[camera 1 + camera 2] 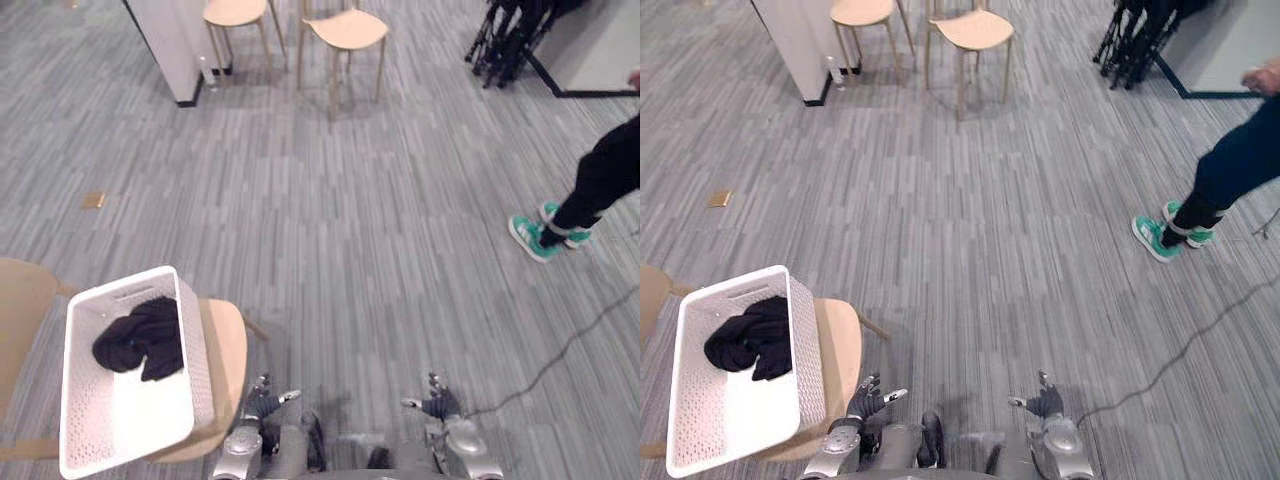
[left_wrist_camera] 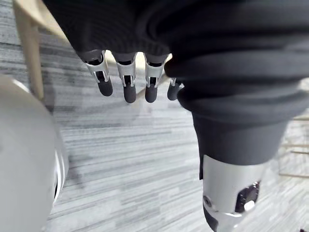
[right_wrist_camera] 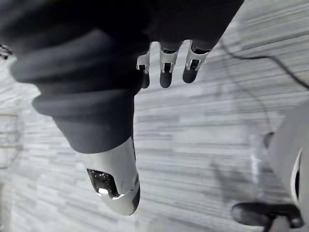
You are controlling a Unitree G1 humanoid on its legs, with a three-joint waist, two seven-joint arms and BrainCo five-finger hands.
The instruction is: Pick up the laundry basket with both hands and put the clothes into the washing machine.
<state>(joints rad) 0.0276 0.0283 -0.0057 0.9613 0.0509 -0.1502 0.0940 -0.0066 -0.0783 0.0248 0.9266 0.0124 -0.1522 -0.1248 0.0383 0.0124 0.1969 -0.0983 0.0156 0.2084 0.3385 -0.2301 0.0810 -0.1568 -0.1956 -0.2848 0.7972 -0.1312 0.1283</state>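
Note:
A white perforated laundry basket (image 1: 200, 360) (image 1: 680, 420) rests on a light wooden chair (image 1: 228, 350) at my lower left, with black clothes (image 1: 142, 338) (image 1: 748, 338) bunched at its far end. My left hand (image 1: 264, 396) (image 2: 125, 79) hangs low just right of the chair, fingers relaxed and holding nothing. My right hand (image 1: 436, 398) (image 3: 164, 67) hangs low at the bottom right, fingers also relaxed and holding nothing. Both hands are apart from the basket.
Grey striped carpet stretches ahead. Two wooden stools (image 1: 345, 35) stand far ahead beside a white cabinet (image 1: 170, 40). A person's leg with a teal shoe (image 1: 535, 238) is at the right. A folded black stand (image 1: 510, 35) leans at the far right.

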